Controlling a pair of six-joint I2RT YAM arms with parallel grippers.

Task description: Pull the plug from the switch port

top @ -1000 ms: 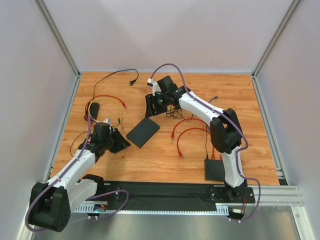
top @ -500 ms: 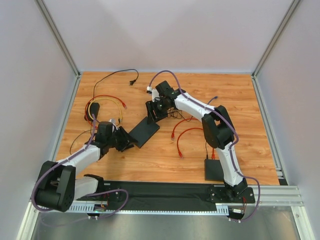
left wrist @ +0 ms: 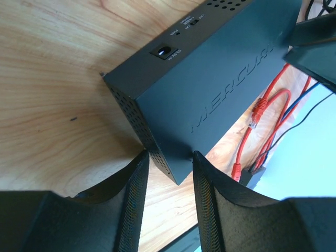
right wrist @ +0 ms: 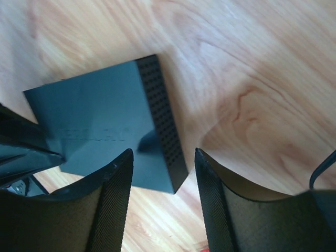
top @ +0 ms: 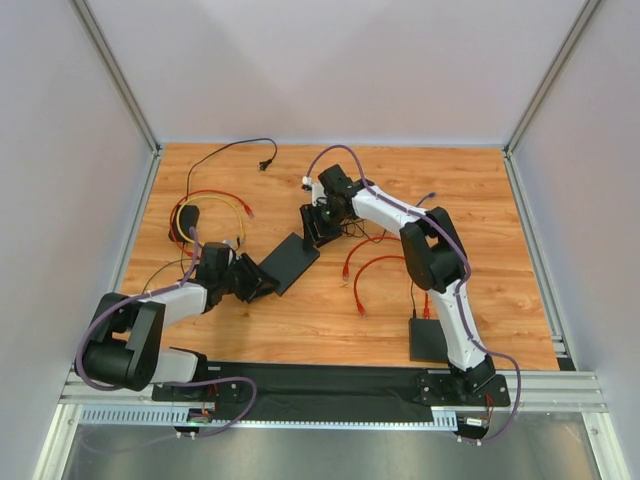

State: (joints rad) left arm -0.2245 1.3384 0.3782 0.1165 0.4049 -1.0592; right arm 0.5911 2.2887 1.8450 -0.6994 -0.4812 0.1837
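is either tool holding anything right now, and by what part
Left tool straddles a corner of the flat black network switch; a firm grip cannot be told. Right tool is open over it, holding nothing.

White-and-black arms [top: 385, 208], purple cables [top: 335, 148], ribbed black jaws

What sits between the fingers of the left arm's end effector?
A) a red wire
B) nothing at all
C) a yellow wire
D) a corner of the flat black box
D: the left wrist view shows a corner of the flat black box between the fingers of the left end effector.
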